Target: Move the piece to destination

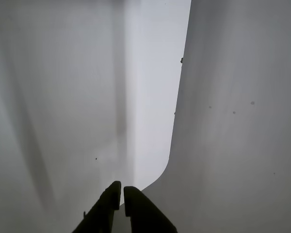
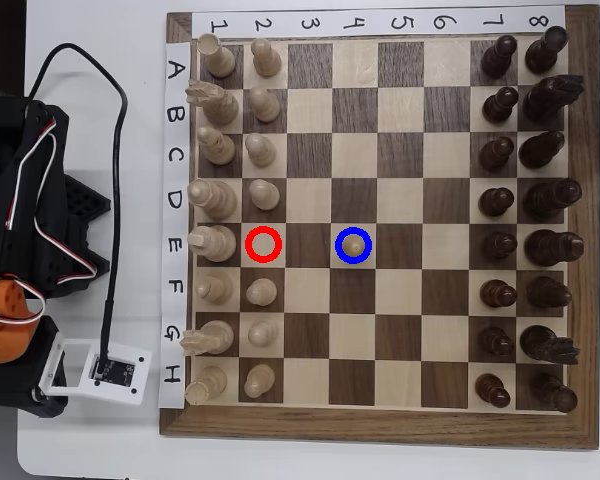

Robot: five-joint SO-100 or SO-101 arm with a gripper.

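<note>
Nearly shut, the gripper holds nothing, its dark fingers a slit apart over a bare white surface in the wrist view. Overhead, the arm sits left of the chessboard, well clear. One pale pawn stands inside the blue ring; the red ring nearby encloses an empty square between pale pawns.

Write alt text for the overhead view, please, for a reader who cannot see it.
A wooden chessboard seen from above, with a pale pawn standing inside a blue ring on square E4 and an empty red ring on E2. Pale pieces line the left two columns, dark pieces the right two. The robot arm rests off the board at left.
</note>
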